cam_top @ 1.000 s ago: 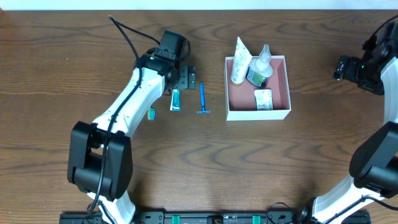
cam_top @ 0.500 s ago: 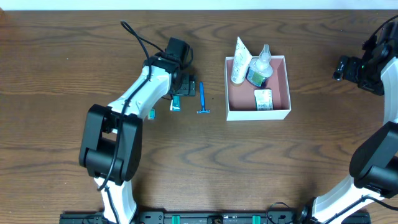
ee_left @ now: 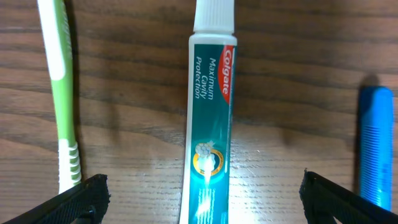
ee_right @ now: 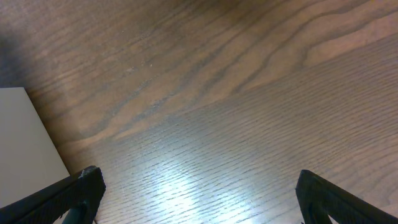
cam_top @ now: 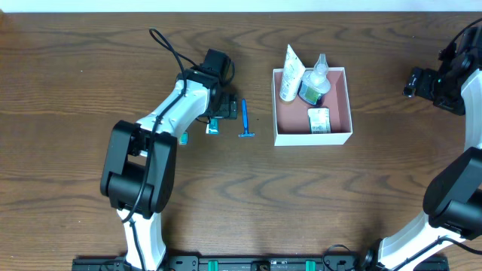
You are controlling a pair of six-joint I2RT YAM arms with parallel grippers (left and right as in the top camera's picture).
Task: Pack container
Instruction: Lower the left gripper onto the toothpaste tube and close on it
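Reaching out from the near edge of the worktop [cam_top: 75, 60], the left arm [cam_top: 169, 113] runs up and to the right, its elbow bent and its wrist pointed down over a row of toiletries. The left claw [ee_left: 205, 186] stands wide apart and holds nothing. In the wrist view its two dark fingertips sit at the bottom corners, with a Colgate toothpaste [ee_left: 210, 124] lying on the wood between them, cap away from the camera. Whether the tips touch the wood cannot be told. A green toothbrush [ee_left: 62, 93] lies parallel just outside the one fingertip, and a blue razor [cam_top: 245, 119] lies beyond the other — both apart from the tube and untouched.

The right arm [cam_top: 459, 165] rises along the right edge of the overhead view and folds back inward, carrying the right claw [ee_right: 199, 183] well to the right of everything else. Its jaws are also spread wide, with only bare wood grain between them.

The container [cam_top: 340, 113] sits flat near the middle of the worktop, just right of the razor and between the two claws, touched by neither. Inside it, a white tube [cam_top: 290, 75] leans over the far left corner, a clear bottle [cam_top: 319, 71] rests at the far wall beside it, and a small packet [cam_top: 319, 119] lies on the pink floor nearer the front.
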